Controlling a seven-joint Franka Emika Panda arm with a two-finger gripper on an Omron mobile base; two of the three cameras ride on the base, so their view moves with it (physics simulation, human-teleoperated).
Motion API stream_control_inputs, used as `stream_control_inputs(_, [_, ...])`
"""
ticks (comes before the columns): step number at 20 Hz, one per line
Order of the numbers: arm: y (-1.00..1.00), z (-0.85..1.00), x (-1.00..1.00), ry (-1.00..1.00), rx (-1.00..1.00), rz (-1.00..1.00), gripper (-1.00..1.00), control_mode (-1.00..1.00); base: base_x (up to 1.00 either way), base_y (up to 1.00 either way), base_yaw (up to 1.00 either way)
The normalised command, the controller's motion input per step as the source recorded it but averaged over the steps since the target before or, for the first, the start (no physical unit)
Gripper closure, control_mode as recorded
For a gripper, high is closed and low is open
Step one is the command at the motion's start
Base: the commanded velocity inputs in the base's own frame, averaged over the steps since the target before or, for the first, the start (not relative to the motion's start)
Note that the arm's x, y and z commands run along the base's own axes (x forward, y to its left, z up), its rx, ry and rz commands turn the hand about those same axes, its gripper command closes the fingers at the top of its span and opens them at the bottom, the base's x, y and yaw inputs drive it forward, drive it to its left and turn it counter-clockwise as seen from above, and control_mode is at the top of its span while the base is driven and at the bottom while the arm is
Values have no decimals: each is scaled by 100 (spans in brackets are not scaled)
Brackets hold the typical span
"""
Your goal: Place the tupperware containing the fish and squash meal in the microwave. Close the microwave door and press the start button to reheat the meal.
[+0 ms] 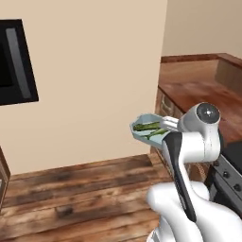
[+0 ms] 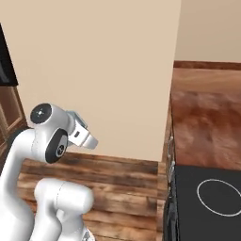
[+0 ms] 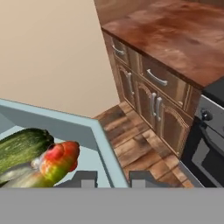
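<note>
My fingers (image 3: 113,178) pinch the tupperware (image 1: 150,126) by its rim, carried over the floor. I should keep it level toward the microwave (image 1: 14,64), so the food (image 3: 39,159) stays in

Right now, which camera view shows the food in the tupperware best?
The hand view: the fish and squash meal lies close up, dark green squash beside an orange-red piece, inside the tupperware. The left base view shows it small, as green strips in the container held above the floor. In the right base view, the arm is in front.
</note>
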Motion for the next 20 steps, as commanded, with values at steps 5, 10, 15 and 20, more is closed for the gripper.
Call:
stream_control_inputs(5, [0, 0, 0, 0, 0, 0, 100, 100, 100, 30, 21])
stream_control_inputs(10, [0, 0, 0, 0, 0, 0, 100, 100, 100, 42, 33])
stream_control_inputs(15, [0, 0, 0, 0, 0, 0, 100, 100, 93, 43, 43])
stream_control_inputs(20, [0, 0, 0, 0, 0, 0, 100, 100, 99, 27, 49])
